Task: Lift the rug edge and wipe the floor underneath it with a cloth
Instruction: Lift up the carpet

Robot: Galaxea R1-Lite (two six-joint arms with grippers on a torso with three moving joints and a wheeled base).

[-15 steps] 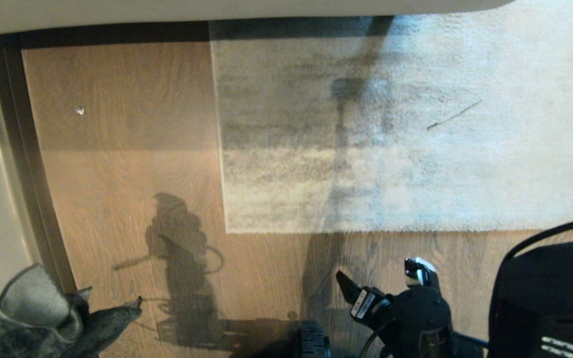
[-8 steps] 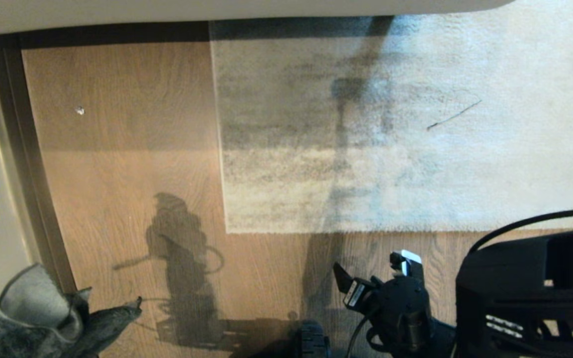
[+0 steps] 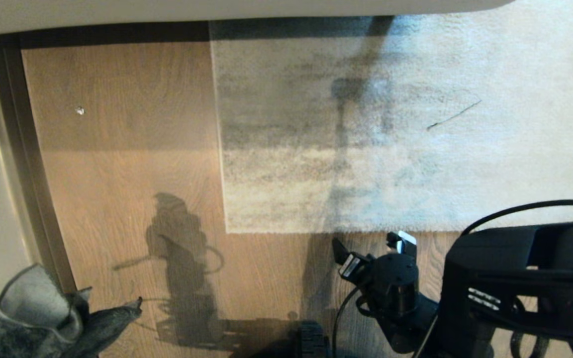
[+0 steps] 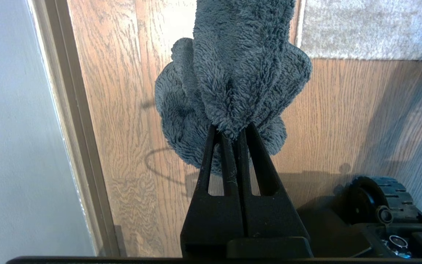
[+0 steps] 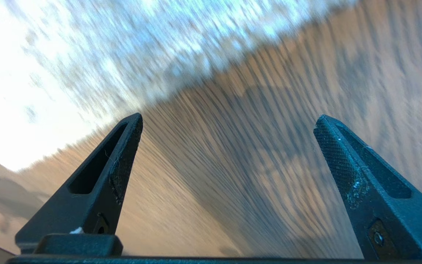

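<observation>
Fluffy grey cloth (image 4: 233, 73) pinched in left gripper (image 4: 233, 137), kept ready — right gripper (image 3: 372, 242) spread wide near rug edge (image 3: 366, 231), positioned for lifting.

The right arm (image 3: 520, 283) is bulky matte black with angular housings, small white markings on its near face and a thin black cable looping over the top. Its gripper (image 3: 372, 245) has two tapered black fingers (image 5: 357, 172) with cut-out slots and cross-hatched pads; one carries a white label, the other a white tip. A ribbed black wheel (image 4: 383, 194) sits low on the base.
</observation>
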